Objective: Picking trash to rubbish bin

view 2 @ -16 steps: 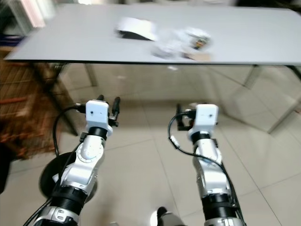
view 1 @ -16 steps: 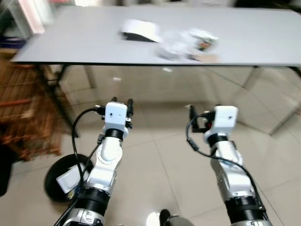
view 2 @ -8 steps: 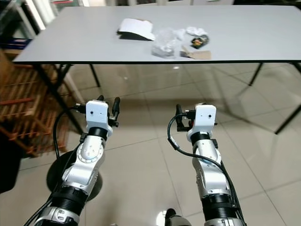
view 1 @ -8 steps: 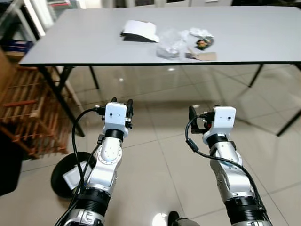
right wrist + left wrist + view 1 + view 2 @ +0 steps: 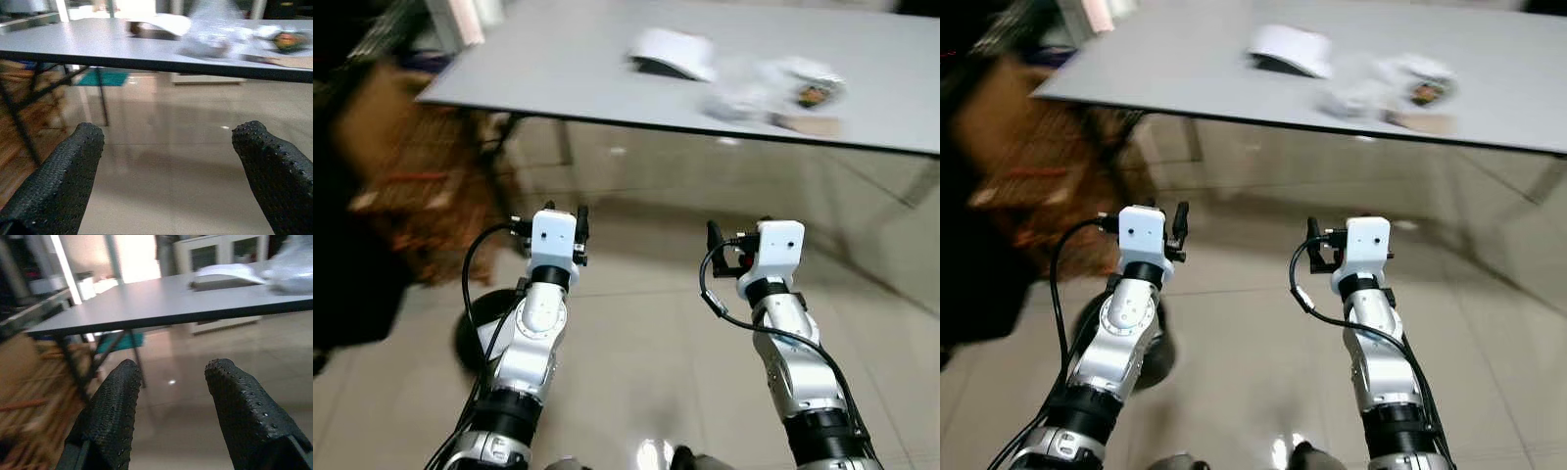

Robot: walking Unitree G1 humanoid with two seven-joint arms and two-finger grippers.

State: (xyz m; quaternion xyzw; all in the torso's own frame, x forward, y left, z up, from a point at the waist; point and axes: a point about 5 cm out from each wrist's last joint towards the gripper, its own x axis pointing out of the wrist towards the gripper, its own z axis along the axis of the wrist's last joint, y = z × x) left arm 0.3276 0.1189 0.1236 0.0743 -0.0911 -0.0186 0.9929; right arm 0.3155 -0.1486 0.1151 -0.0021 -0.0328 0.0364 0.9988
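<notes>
Barely started imo: the trash pile sits untouched on the counter, upper right of frame. Left pincer and right pincer are both spread open, empty, well short of it.

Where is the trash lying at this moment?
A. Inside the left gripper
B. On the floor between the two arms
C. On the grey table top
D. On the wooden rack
C: the trash lies on the grey table, while both grippers, left and right, are open and hold nothing.
</notes>
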